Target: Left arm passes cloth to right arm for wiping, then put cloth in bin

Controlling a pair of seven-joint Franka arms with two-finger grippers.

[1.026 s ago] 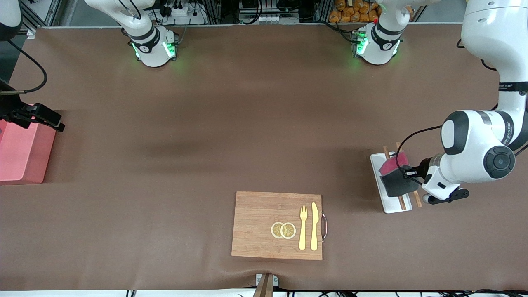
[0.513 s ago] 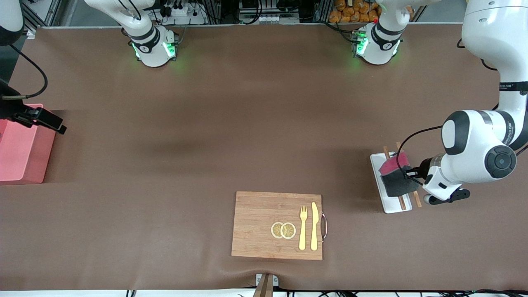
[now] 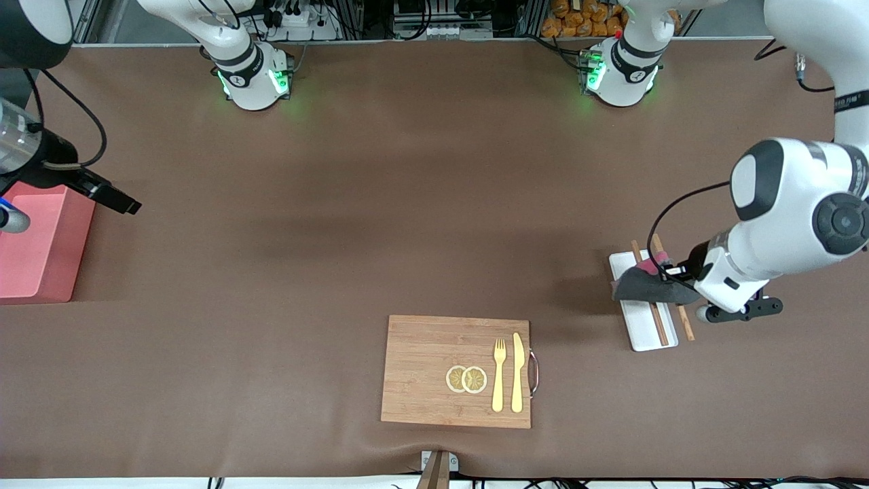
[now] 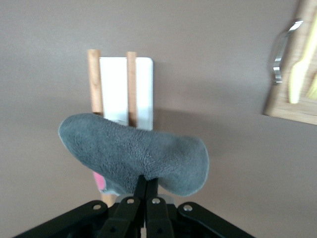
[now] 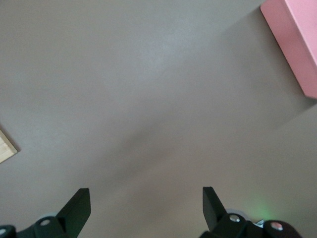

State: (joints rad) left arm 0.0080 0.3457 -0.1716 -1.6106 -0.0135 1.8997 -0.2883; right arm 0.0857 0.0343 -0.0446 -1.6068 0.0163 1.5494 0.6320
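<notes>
Grey fleece bunches out of the left pincer [image 4: 146,186], whose two black fingers [image 4: 140,191] are pressed tight together on one edge of the cloth [image 4: 136,158]. A sliver of the magenta side shows underneath. The cloth hangs in the air from that pincer, over the narrow white tray [image 3: 641,319] with its two chopsticks [image 3: 657,322] at the left arm's end of the bench [image 3: 380,224].

The right pincer [image 5: 143,201] stands spread wide with nothing between its tips, over bare bench just beside the pink bin [image 3: 37,248] at the right arm's end. Bin and cloth are well apart. Nearer the front camera lies a wooden board [image 3: 424,370] carrying a yellow fork [image 3: 499,377], a knife [image 3: 517,372] and two lemon slices [image 3: 466,379].
</notes>
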